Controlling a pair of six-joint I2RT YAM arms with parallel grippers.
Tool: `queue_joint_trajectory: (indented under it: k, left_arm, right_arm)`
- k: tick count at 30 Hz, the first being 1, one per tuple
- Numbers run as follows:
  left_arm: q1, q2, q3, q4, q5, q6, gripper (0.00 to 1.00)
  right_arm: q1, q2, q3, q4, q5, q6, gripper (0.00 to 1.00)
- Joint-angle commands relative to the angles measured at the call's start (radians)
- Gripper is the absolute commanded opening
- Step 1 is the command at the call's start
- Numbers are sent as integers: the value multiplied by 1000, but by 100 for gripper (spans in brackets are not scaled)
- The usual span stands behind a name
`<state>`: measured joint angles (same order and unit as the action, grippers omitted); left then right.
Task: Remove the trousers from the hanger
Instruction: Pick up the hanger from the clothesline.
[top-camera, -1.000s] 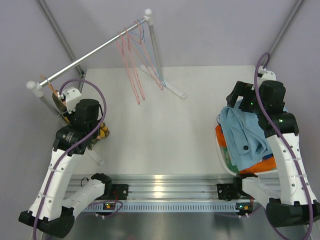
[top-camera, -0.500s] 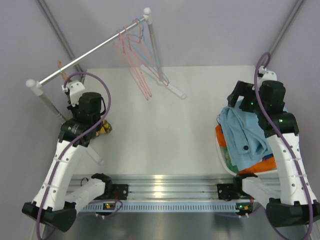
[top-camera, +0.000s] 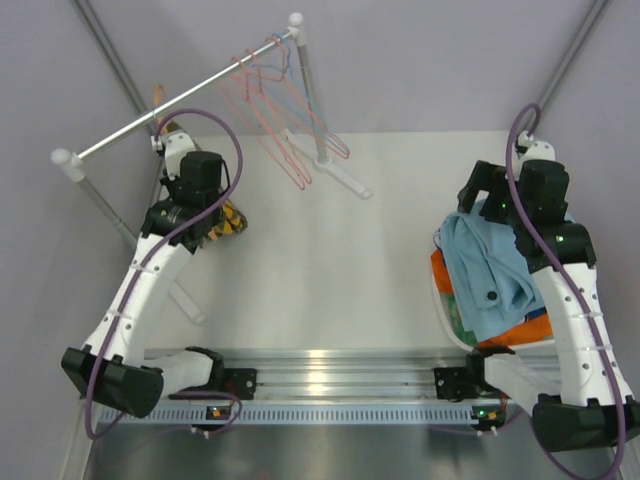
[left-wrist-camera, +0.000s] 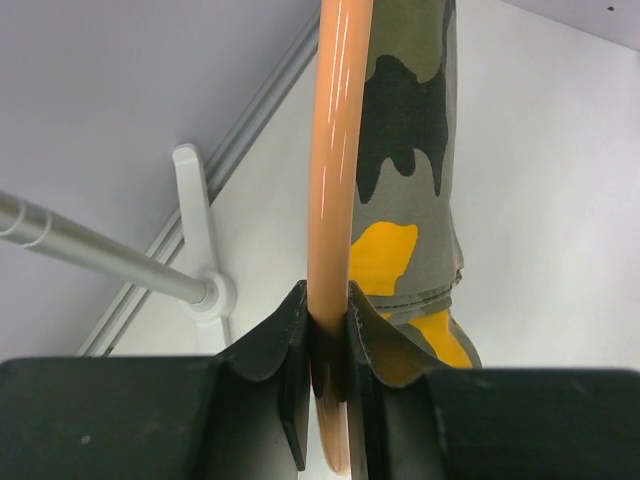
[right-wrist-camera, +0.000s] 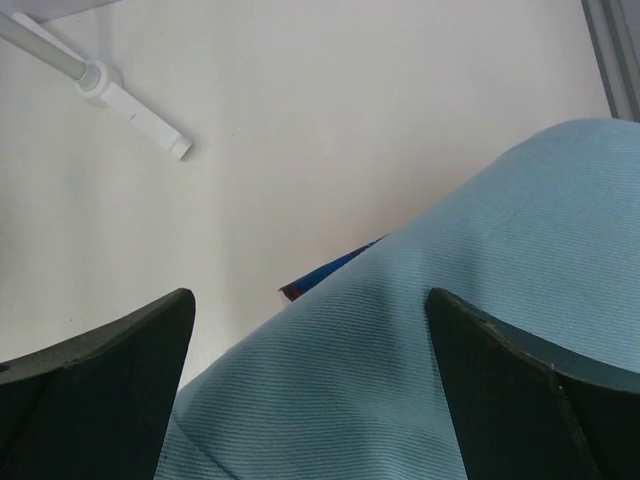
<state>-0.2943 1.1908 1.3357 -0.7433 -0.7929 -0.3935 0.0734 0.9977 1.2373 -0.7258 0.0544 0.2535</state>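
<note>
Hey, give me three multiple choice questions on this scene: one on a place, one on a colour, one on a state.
1. Where are the camouflage trousers? A: against the hanger held by the left gripper. B: on the floor. C: in a box.
2. What colour is that hanger? A: blue. B: orange. C: white.
3. How do the right gripper's jaws stand? A: shut on cloth. B: shut on a hanger. C: open over the light blue trousers.
Key: A, camouflage cloth hangs beside the clamped bar; B, the left wrist view shows it orange; C, the jaws are wide apart above the cloth.
</note>
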Motion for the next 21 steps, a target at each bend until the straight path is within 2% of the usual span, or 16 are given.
queue_joint_trajectory:
  k: [1,3,7,12,14,18,21]
  left_arm:
    - [3,41,66,110,24,-18,3]
    - [3,64,75,107,1,-48,3]
    - [3,73,59,175,-28,-51,9]
    - [3,44,-25,350,26,80,32]
    - [3,29,-44,418,43,126,35]
    - [6,35,-52,449,46,166,44]
    - [14,35,-75,469,66,174,46]
  right_arm:
    - [-15,-7,5,32,41,-17,100]
    - [-15,-10,8,32,45,-22,100]
    - [-15,-24,7,51,76,-22,100]
    - [-15,-44,-16,100,49,-23,100]
    - [-17,-44,-29,106,25,-23,100]
    - [-15,-44,-35,103,13,-26,100]
    - [-15,-53,-41,103,13,-33,100]
